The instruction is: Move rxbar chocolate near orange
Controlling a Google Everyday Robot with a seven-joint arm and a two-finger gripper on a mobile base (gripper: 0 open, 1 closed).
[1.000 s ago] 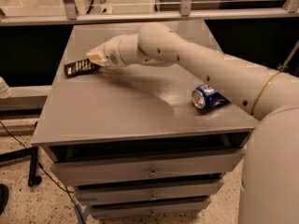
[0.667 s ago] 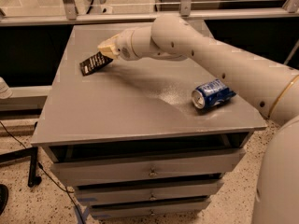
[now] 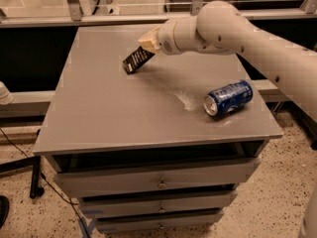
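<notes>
One arm reaches in from the right, well above and left of the blue soda can (image 3: 229, 97). Its gripper (image 3: 147, 47) sits up and to the left of the can, the beige fingers (image 3: 150, 37) pinching the upper end of the rxbar chocolate (image 3: 136, 61). The bar hangs tilted, its lower end pointing down and away from the can; contact with the grey table (image 3: 109, 113) cannot be determined. The can lies on its side on the tabletop, with drawers (image 3: 158, 178) below it.
</notes>
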